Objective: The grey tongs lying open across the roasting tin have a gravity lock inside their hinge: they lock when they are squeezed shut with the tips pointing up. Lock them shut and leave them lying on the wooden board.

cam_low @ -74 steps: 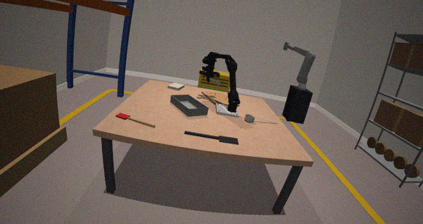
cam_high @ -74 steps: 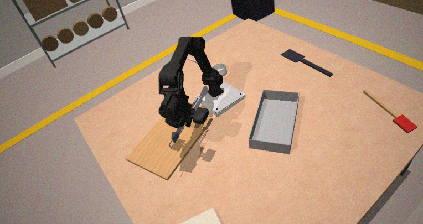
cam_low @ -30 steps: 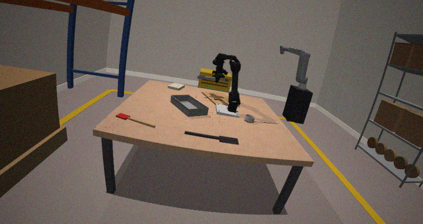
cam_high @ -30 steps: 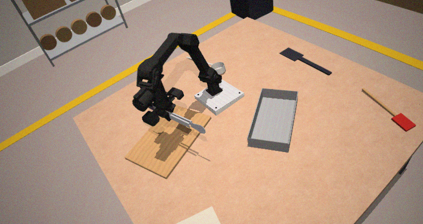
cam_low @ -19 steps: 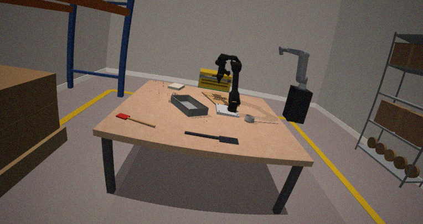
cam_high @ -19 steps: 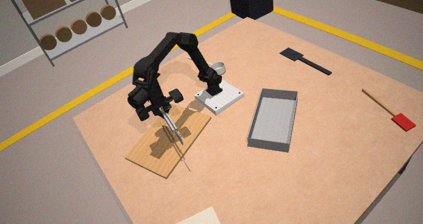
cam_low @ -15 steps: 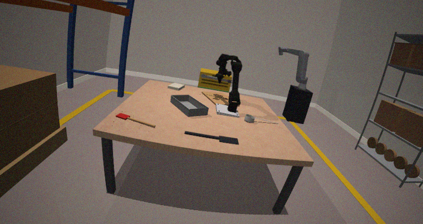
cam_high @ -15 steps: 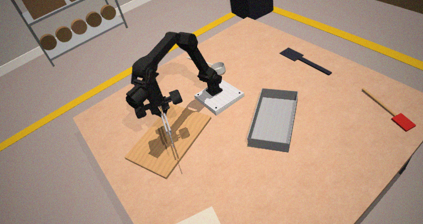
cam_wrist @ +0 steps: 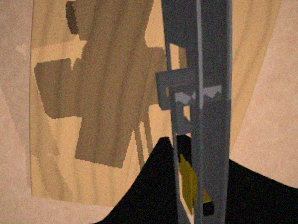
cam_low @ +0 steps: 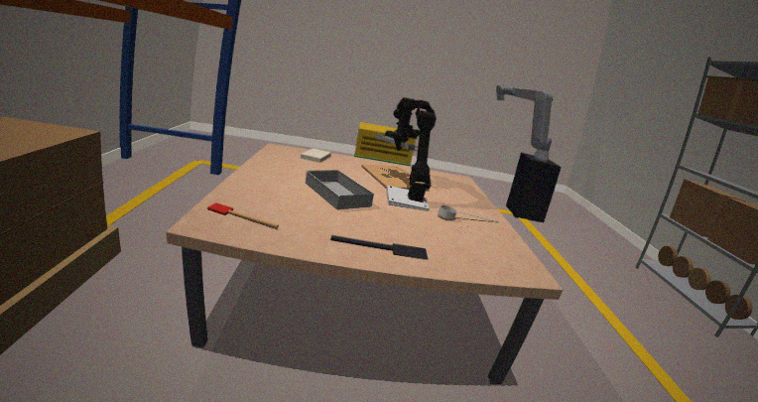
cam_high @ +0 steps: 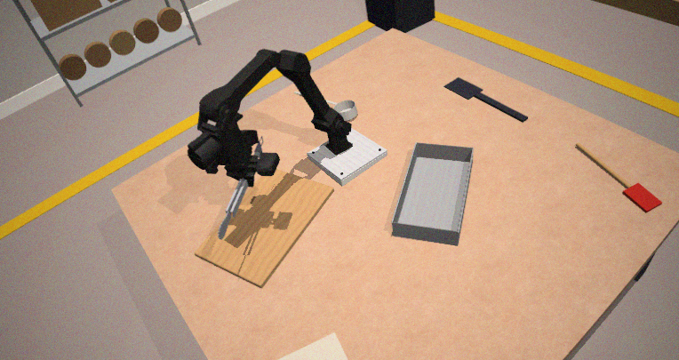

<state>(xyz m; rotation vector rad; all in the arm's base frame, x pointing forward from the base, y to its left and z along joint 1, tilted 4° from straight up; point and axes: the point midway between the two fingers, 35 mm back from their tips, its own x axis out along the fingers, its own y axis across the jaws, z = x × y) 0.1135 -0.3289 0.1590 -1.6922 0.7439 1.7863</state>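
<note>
My gripper (cam_high: 244,180) (cam_low: 401,140) (cam_wrist: 172,144) is shut on the grey tongs (cam_high: 232,208) (cam_low: 383,136) (cam_wrist: 215,60) and holds them in the air above the wooden board (cam_high: 304,215) (cam_low: 372,172) (cam_wrist: 250,40). The tip end reaches away from the base plate, and the hinge end stands behind the gripper. In the exterior view the tip end shows higher than the hinge end. The arms look close together; the lock inside the hinge is hidden. The grey roasting tin (cam_high: 425,236) (cam_low: 355,201) stands beside the board with nothing across it.
The white base plate (cam_high: 361,160) adjoins the board's rear end. A metal cup with thin handles (cam_high: 350,114) (cam_low: 446,212) lies behind it. A black spatula (cam_high: 503,107) (cam_low: 411,250), a red-headed spatula (cam_high: 641,196) (cam_low: 219,208) and a cream block (cam_high: 318,350) (cam_low: 315,155) lie farther off.
</note>
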